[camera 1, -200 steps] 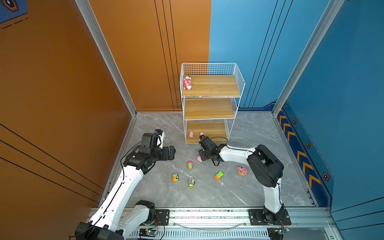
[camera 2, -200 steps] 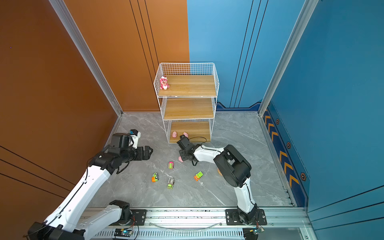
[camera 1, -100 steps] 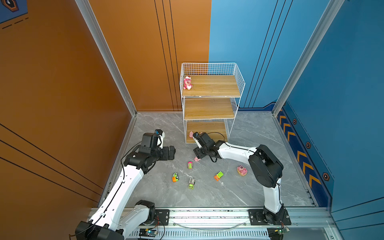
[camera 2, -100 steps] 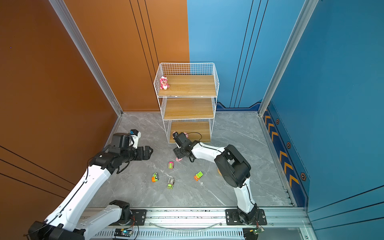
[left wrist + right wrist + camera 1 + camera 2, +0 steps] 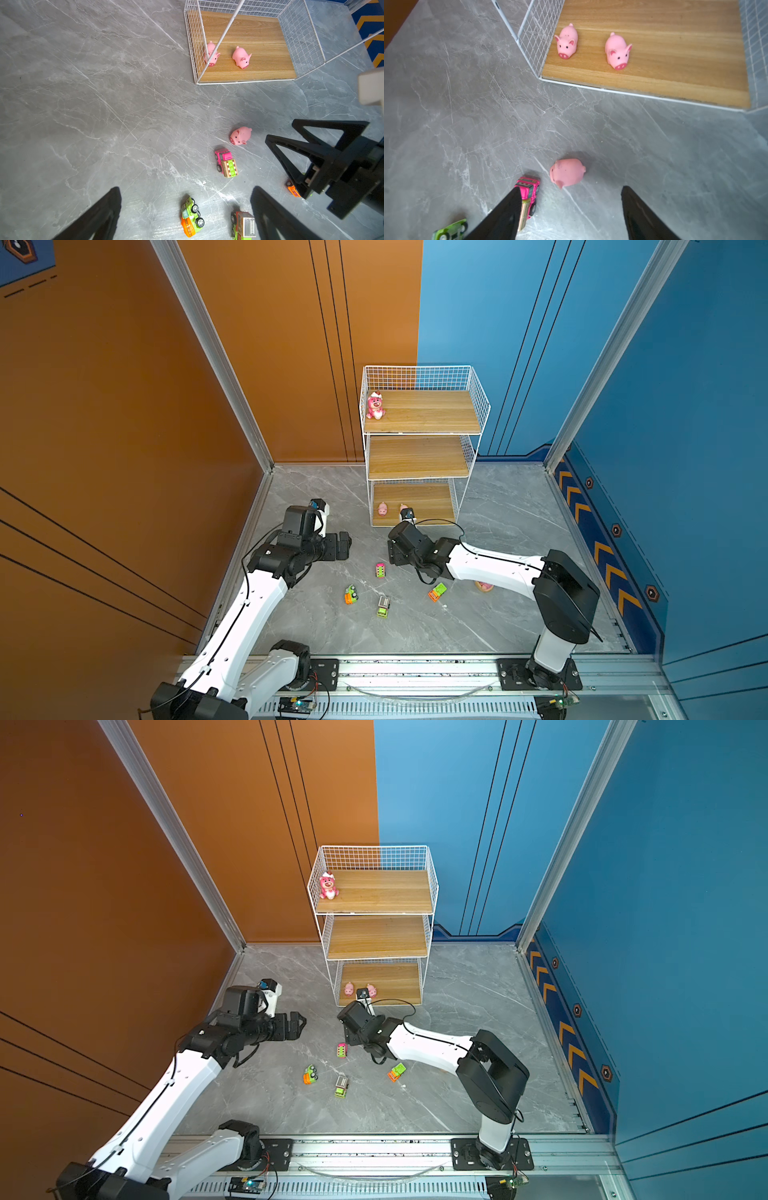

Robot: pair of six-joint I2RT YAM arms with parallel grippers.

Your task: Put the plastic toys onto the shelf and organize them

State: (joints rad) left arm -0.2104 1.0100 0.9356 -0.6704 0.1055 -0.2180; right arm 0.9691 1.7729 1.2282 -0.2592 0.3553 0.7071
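The white wire shelf [image 5: 419,435] stands at the back, with a pink bear [image 5: 375,405] on its top board. Two pink pigs [image 5: 566,42] [image 5: 617,52] stand on the bottom board. A third pig [image 5: 568,172] stands on the floor, just beyond the tips of my open, empty right gripper [image 5: 571,190]; in both top views that gripper [image 5: 392,556] hides it. A pink truck [image 5: 380,570] is partly hidden by one right finger [image 5: 508,212] in the right wrist view. My left gripper [image 5: 186,188] hangs open and empty above a green and orange car [image 5: 192,216].
More toy vehicles sit on the grey floor: a grey and green truck [image 5: 383,606] and a green and orange one [image 5: 437,592]. A pink toy [image 5: 484,585] is half hidden behind the right arm. Orange and blue walls enclose the floor.
My right gripper has swung left over the floor pig, now covering it in the top views, and its jaws have widened. The left arm has not moved.
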